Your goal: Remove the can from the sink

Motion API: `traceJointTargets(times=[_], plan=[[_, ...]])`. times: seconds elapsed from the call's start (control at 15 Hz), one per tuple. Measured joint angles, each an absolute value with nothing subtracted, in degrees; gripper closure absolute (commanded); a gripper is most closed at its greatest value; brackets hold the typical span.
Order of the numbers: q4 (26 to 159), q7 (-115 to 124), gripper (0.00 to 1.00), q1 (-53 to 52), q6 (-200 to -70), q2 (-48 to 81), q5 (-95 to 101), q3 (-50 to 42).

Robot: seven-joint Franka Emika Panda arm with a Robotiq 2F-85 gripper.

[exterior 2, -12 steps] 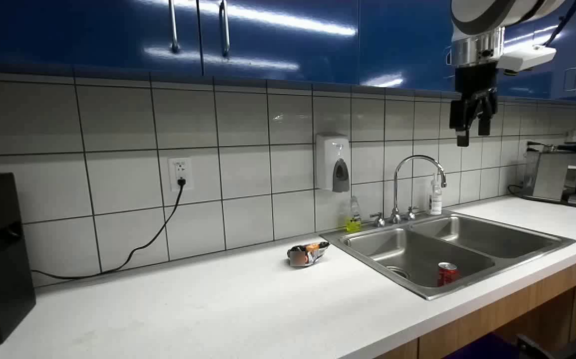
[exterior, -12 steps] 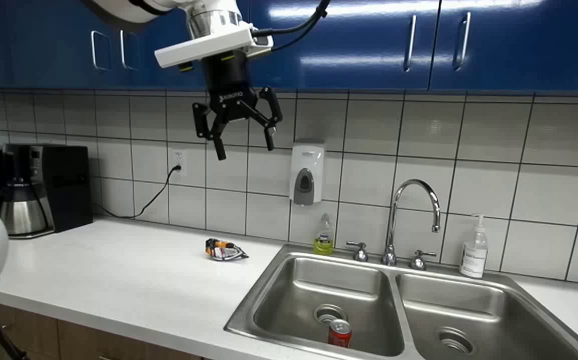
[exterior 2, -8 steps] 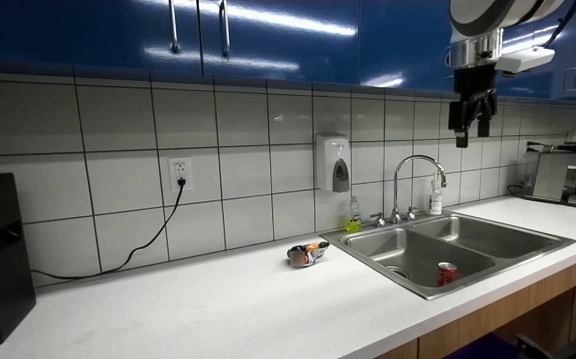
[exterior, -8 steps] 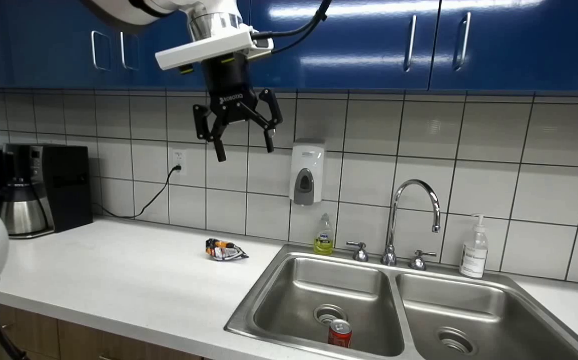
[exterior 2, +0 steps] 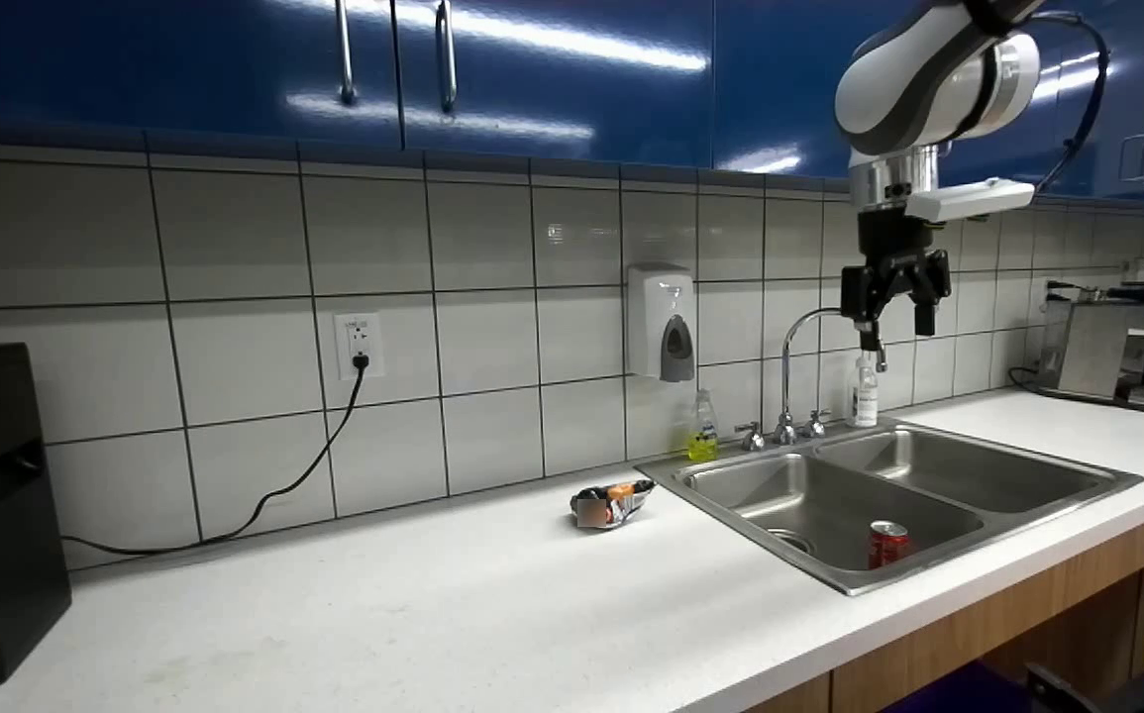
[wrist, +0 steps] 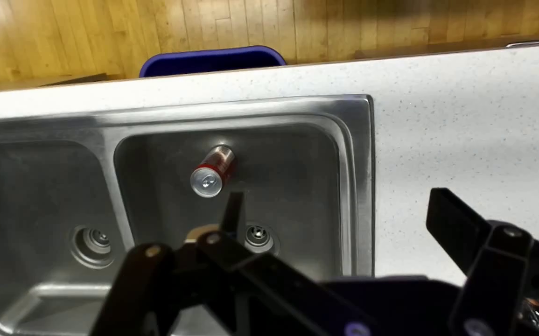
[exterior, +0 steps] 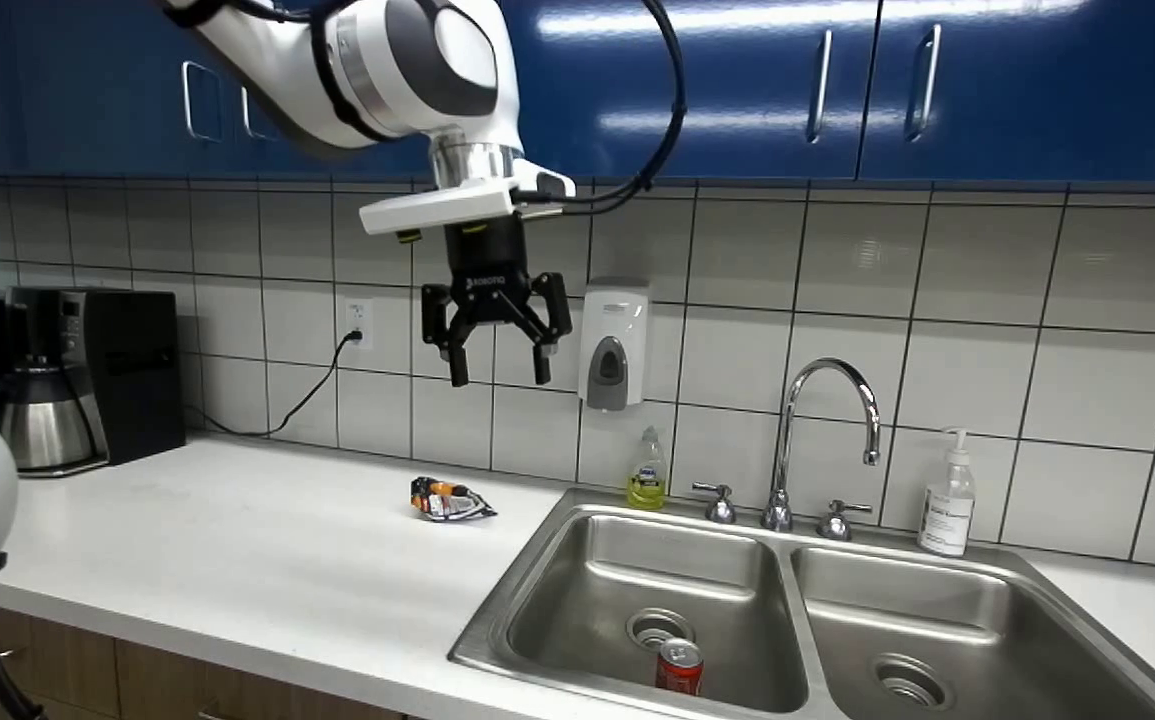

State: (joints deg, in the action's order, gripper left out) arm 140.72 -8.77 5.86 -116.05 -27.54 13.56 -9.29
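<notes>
The red can [exterior: 679, 668] with a silvery top stands upright in a basin of the stainless steel sink [exterior: 799, 612], close to its drain and the front wall. In an exterior view the can [exterior 2: 888, 545] is partly hidden by the sink's front rim [exterior 2: 829, 577]. In the wrist view the can [wrist: 214, 171] lies beyond one fingertip, at upper left, inside the sink rim [wrist: 360, 186]. My gripper [exterior: 501, 380] is open and empty, high above the counter beside the sink. It also shows in an exterior view [exterior 2: 897, 339] and in the wrist view [wrist: 337, 200].
A curved chrome faucet [exterior: 782, 450] rises behind the sink. A green soap bottle [exterior: 647, 482] and a pump bottle [exterior: 947, 505] stand at its back rim. A wall dispenser [exterior: 615, 350] hangs above. A dark multicoloured packet [exterior: 451, 500] lies on the counter. Blue cabinets [exterior: 697, 90] hang overhead.
The arm and gripper have come down, moving a little right in an exterior view. The gripper hangs more upright and stays open. The can has not moved.
</notes>
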Motion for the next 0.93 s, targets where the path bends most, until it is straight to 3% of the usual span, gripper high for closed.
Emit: traceJointTargets(times=[0.93], plan=[[132.8, -8.1, 0.0, 10.4, -132.8, 0.9, 5.9, -14.7]])
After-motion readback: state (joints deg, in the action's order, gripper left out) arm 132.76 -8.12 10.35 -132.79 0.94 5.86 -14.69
